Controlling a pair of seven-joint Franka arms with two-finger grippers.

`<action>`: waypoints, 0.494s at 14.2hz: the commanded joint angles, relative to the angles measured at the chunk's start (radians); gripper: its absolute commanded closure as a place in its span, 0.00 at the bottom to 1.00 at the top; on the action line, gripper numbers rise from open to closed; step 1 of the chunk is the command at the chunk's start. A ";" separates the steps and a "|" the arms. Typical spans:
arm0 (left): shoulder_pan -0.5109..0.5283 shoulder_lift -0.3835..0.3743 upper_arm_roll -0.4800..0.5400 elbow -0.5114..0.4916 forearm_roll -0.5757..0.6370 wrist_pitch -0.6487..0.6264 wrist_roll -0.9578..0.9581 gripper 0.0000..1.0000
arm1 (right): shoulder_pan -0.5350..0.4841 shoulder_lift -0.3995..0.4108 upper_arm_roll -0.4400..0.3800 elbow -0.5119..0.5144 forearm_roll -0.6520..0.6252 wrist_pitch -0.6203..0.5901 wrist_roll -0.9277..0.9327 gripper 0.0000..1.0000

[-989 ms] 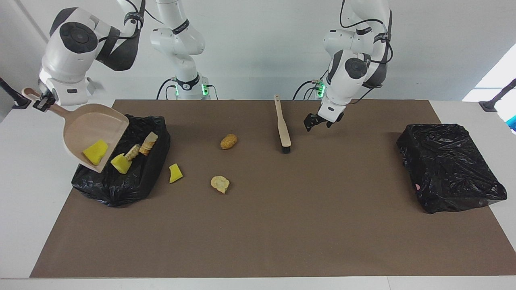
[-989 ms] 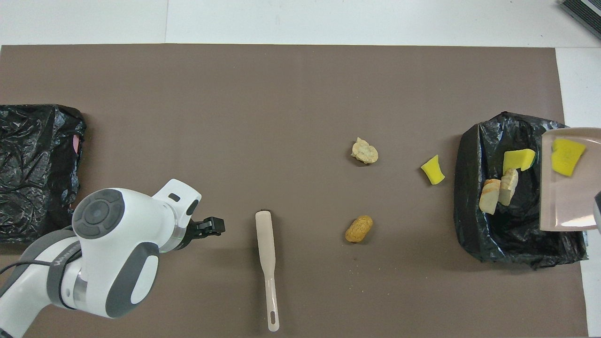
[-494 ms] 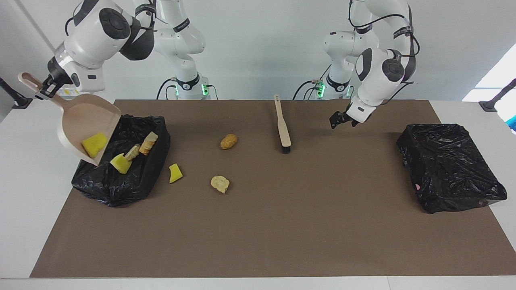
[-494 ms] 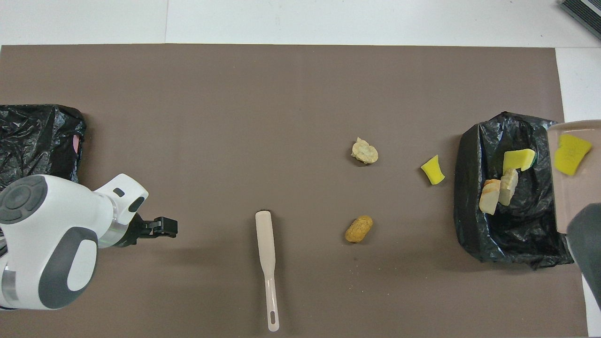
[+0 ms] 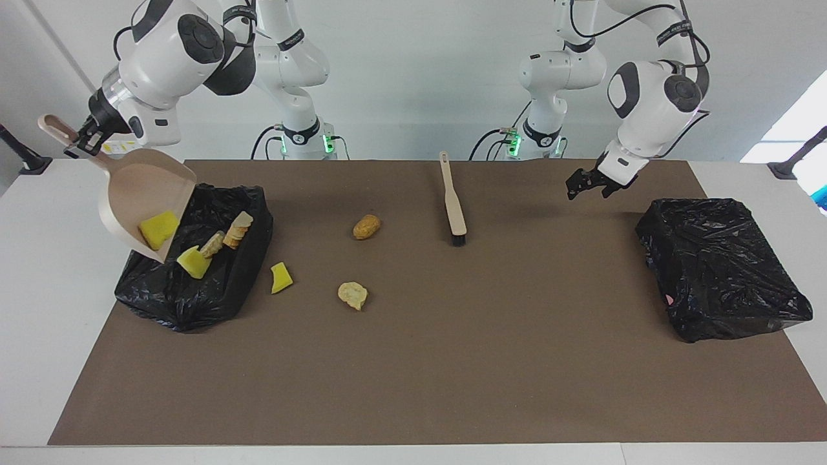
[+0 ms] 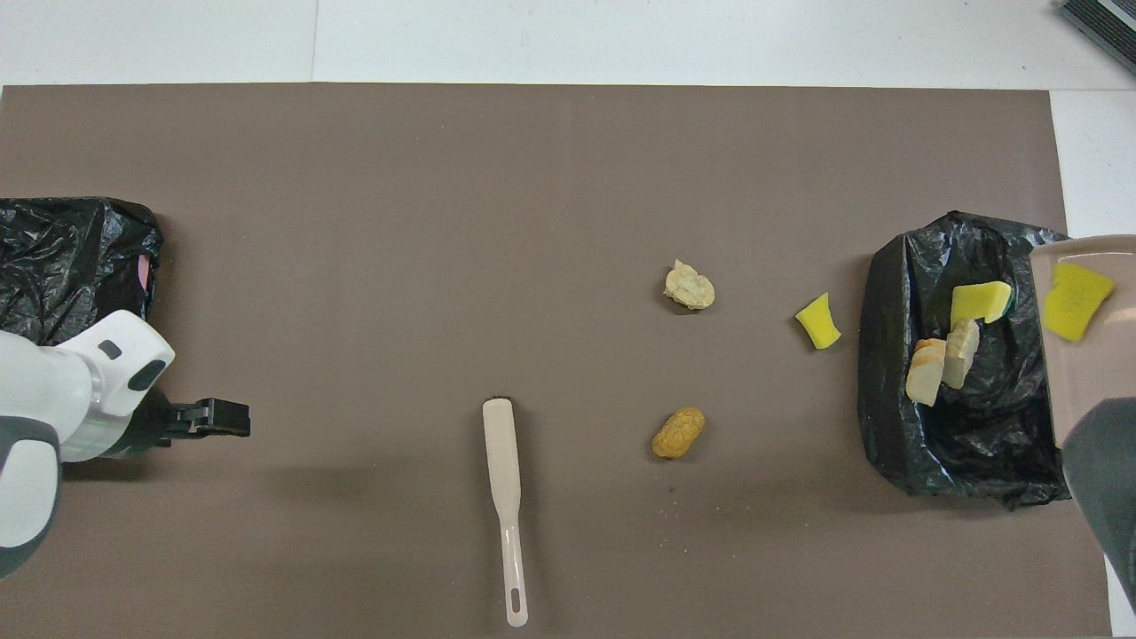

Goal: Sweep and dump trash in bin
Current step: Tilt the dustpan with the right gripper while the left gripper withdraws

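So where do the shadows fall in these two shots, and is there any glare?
Facing view: soft shadow on the mat under the left gripper; sheen on the closed bin bag. Overhead view: a faint shadow band beside the brush, glints on the open bin; dustpan cropped at the edge.

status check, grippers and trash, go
Right gripper shut on dustpan, tipped over bin, yellow sponge in it. Left gripper open, empty, over mat. Three scraps on mat. Nothing in the way.
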 commanded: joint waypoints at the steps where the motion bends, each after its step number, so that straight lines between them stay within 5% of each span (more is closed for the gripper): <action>1: 0.043 0.049 -0.010 0.121 0.015 -0.094 0.013 0.00 | 0.003 -0.026 0.005 0.004 -0.074 0.008 -0.056 1.00; 7: 0.072 0.152 -0.009 0.380 0.070 -0.213 0.010 0.00 | 0.014 -0.063 0.019 -0.082 -0.019 0.039 0.062 1.00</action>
